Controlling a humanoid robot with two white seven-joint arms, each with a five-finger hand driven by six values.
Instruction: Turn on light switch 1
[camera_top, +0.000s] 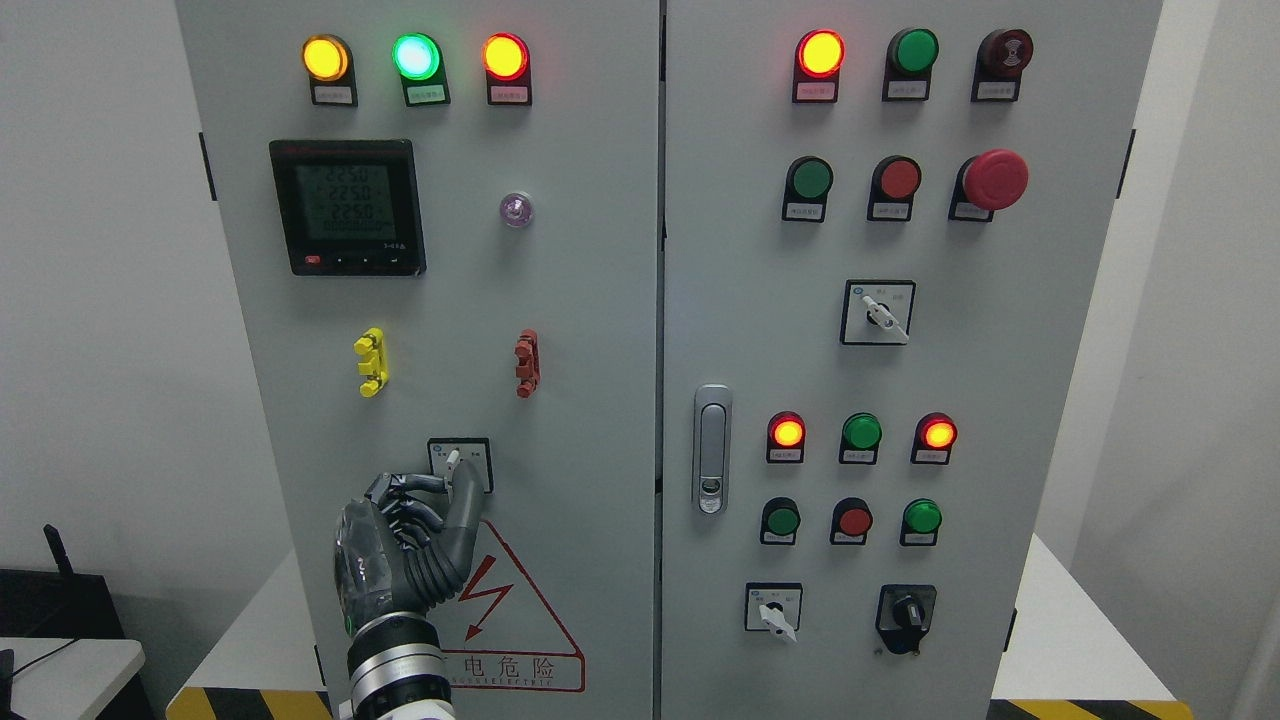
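Observation:
A small rotary selector switch (458, 462) with a white knob sits on a white square plate low on the left door of the grey control cabinet (590, 300). My left hand (420, 520) reaches up from the bottom edge, its fingers (462, 490) curled around the knob from below and from the left. Part of the switch plate is hidden behind the fingers. My right arm does not show.
Above the switch are yellow (370, 362) and red (526, 363) terminal clips, a digital meter (348, 207) and lit indicator lamps (416, 57). The right door carries a latch handle (711, 449), push buttons, a red emergency stop (994, 180) and several more selector switches (877, 312).

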